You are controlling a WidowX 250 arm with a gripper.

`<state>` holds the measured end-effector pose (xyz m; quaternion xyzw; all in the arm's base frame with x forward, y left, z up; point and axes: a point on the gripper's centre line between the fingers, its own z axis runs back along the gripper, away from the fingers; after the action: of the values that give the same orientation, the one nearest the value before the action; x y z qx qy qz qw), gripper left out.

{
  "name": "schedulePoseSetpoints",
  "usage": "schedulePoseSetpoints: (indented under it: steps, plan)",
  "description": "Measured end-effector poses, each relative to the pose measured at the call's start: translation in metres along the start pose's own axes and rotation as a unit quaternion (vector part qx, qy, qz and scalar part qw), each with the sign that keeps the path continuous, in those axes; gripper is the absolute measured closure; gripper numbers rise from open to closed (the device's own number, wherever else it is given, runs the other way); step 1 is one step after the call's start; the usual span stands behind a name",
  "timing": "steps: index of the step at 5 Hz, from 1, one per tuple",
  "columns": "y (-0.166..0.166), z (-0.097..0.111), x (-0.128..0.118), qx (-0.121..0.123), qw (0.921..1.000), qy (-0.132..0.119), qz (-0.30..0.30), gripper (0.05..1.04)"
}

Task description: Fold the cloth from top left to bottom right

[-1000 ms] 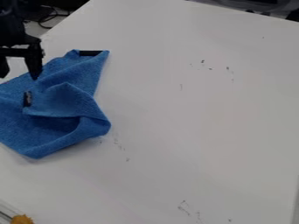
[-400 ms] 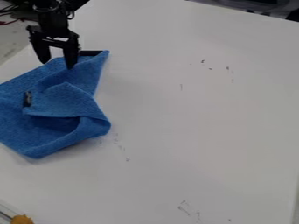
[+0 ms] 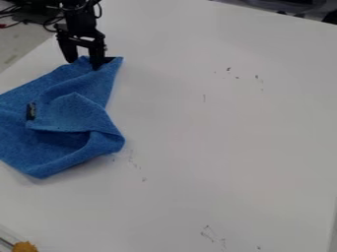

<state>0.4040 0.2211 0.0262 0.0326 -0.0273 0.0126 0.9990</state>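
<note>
The black gripper [image 3: 84,63] hangs at the upper left over the top corner of the blue cloth, its two fingers spread open with nothing held between them. Its right finger overlaps the cloth near the dark strip at that corner; whether it touches the fabric I cannot tell. The blue cloth [image 3: 59,147] lies crumpled on the left side of the table, part of it beyond the left edge of the view. A flap is turned over in its middle, and a small dark tag [image 3: 31,111] shows on it.
The white table [image 3: 223,133] stretches to the right of the cloth, with small dark marks on it. An orange-yellow object [image 3: 25,246] sits at the bottom left corner. Cables [image 3: 19,14] lie beyond the table's edge at the upper left.
From the left, the gripper has moved right and slightly up along the cloth's upper edge to its top corner. The cloth lies as before.
</note>
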Motion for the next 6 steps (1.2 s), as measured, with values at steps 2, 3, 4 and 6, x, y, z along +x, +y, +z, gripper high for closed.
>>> schedulePoseSetpoints:
  steps: [2, 3, 4, 6]
  plan:
    - [0.007, 0.016, 0.026, 0.027, 0.9992, -0.023, -0.02, 0.083]
    - [0.0, -0.003, 0.026, 0.008, 0.9996, -0.007, -0.025, 0.083]
    - [-0.002, -0.013, 0.026, -0.004, 0.9996, 0.004, -0.028, 0.083]
    - [-0.005, -0.016, 0.024, -0.013, 0.9991, 0.019, -0.035, 0.388]
